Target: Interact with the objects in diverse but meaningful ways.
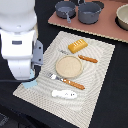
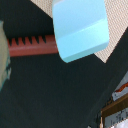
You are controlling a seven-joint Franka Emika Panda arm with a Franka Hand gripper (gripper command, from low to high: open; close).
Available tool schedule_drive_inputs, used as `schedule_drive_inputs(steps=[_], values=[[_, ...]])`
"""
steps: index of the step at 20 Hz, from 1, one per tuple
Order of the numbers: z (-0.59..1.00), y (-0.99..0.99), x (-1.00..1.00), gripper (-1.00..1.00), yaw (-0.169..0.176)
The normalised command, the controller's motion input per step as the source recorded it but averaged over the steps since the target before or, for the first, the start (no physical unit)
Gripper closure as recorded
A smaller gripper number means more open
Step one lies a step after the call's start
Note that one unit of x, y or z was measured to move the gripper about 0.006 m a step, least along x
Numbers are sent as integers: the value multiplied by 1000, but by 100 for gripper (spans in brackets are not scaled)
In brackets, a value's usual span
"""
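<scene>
The pale blue-white carton (image 2: pixel 80 30) lies close beneath the pincer, which is open.

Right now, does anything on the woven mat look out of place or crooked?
One thing: the pale blue-white carton sits at the mat's corner nearest the white robot arm, partly hanging over the pale woven mat edge onto the dark table. The round plate, golden scored bread loaf and cutlery look orderly.
</scene>
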Motion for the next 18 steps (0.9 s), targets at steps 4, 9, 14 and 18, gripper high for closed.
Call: schedule_drive_inputs(steps=[4, 9, 14, 18], values=[[-134, -233, -117, -100, 49], [-174, -216, -129, -100, 44], [-222, -146, -146, -100, 42], [-333, -16, -192, -100, 57]])
